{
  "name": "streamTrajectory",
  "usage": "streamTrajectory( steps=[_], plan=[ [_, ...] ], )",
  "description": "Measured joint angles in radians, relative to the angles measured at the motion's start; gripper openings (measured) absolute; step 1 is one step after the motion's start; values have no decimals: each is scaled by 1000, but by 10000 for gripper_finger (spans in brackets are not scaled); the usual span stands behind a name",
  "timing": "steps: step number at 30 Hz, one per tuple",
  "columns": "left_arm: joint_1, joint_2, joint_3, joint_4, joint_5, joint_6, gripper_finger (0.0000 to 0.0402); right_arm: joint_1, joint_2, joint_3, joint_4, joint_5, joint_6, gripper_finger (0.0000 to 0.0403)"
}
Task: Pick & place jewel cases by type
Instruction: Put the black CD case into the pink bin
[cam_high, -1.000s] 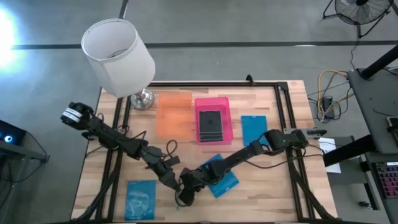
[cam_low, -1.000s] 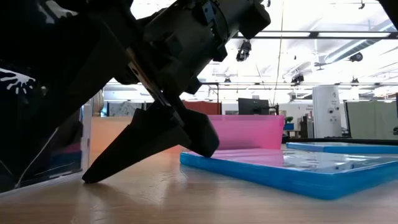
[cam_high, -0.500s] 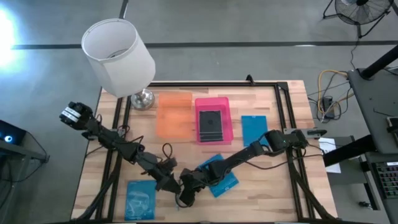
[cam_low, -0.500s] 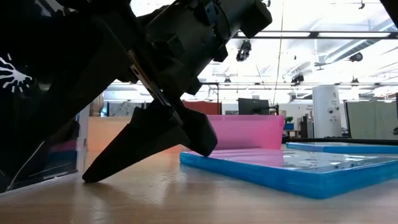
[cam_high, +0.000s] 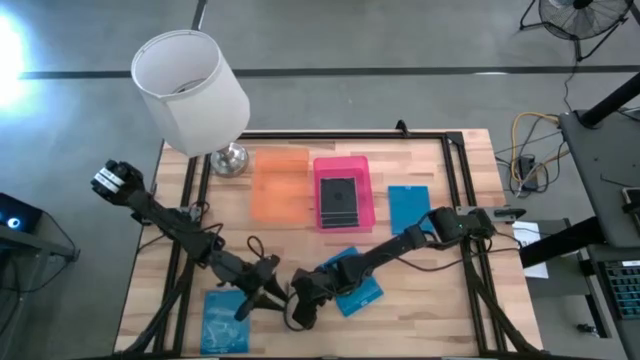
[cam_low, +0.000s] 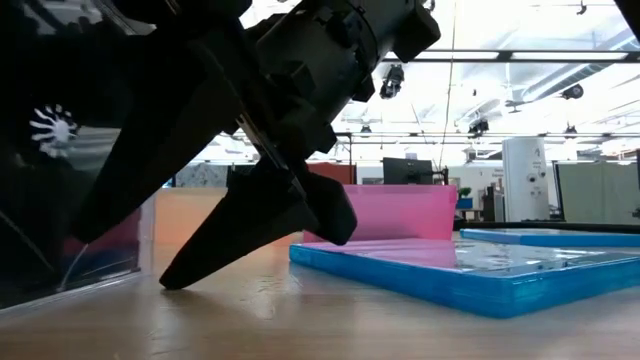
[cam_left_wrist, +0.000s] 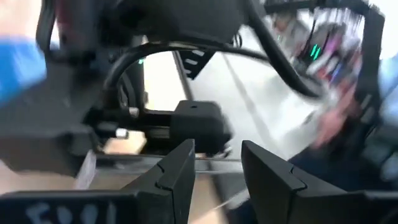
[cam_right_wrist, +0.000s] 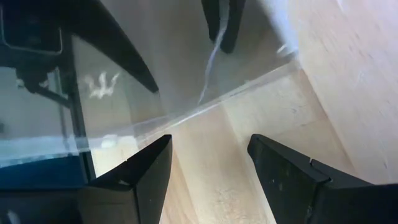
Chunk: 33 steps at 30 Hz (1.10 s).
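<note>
A clear dark jewel case with a white splash mark (cam_right_wrist: 102, 84) stands upright at the table's near edge; it fills the left of the low view (cam_low: 60, 220). My right gripper (cam_high: 298, 310) is open and points down beside it (cam_right_wrist: 208, 168). My left gripper (cam_high: 252, 298) is open and empty (cam_left_wrist: 217, 168), between the right gripper and a blue case (cam_high: 225, 320). A second blue case (cam_high: 352, 282) lies flat under the right arm. A third (cam_high: 408, 208) lies right of the pink tray (cam_high: 368, 195), which holds a dark case (cam_high: 338, 198). My right gripper comes down at a slant, and one fingertip (cam_low: 172, 283) rests on the table top next to the clear case's edge (cam_right_wrist: 205, 109). Whether it touches the case I cannot tell.
The orange tray (cam_high: 280, 185) sits left of the pink tray. A white lamp (cam_high: 190, 90) stands at the far left corner. Both arms cross close together near the near edge. Bare wood shows at the near right (cam_high: 430, 300).
My left gripper has turned and come down a little, still beside the right gripper. In the low view the right fingertip and the clear case's white mark have shifted slightly to the right.
</note>
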Motion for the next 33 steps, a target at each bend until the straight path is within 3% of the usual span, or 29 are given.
streamTrajectory(
  steps=[7, 11, 20, 33],
  plan=[
    [-1, 1, -2, -25, -14, 570, 120, 0, -2, 2, -13, -21, 27, 219],
    [-1, 1, -8, -32, -75, 770, 120, 0, -2, 2, -13, -24, 31, 219],
    [-5, -35, -7, -59, -163, 867, 120, -4, -3, 0, -20, -51, 61, 219],
    [-3, -195, -7, -360, -192, 849, 120, -30, -3, 0, 0, -110, 95, 219]
  ],
)
